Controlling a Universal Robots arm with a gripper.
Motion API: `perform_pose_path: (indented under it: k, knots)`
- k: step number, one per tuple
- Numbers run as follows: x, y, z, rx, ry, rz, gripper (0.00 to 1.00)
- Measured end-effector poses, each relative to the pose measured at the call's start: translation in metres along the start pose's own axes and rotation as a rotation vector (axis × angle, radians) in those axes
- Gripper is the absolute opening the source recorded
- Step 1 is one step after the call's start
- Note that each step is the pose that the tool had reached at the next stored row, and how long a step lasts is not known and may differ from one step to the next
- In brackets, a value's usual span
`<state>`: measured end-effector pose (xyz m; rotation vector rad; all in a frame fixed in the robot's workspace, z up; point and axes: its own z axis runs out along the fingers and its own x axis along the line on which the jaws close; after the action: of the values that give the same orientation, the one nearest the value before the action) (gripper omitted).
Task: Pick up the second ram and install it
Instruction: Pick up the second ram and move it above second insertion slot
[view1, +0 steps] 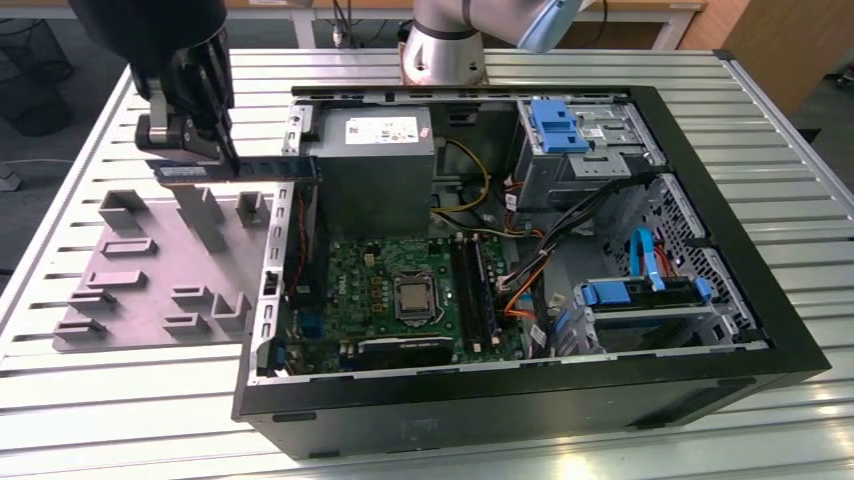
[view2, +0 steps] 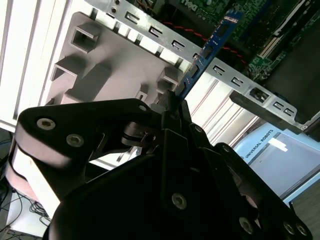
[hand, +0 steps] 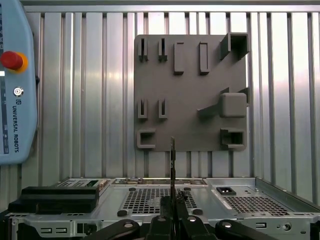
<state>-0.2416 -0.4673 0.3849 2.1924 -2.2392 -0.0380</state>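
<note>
while the claw (view1: 223, 161) clamps it, the second ram (view1: 271, 168) hangs level.

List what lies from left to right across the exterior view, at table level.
Grey fixture plate → motherboard → black memory slots → blue drive caddy. Left out: the hand, shut on the second ram, which overlaps the plate.

One ram (view1: 274, 167), one case (view1: 534, 402), one holder (view1: 144, 300).
</note>
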Motion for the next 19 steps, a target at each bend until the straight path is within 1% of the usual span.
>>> perform_pose_path:
  k: [2, 10, 19]
  knots:
    - [0.0, -0.0014, 0.0, 0.0001, 0.0, 0.0, 0.14]
    - [0.0, -0.0023, 0.0003, 0.0001, -0.0001, 0.0, 0.14]
    - [-0.0002, -0.0099, 0.0002, 0.0, 0.0, 0.0, 0.14]
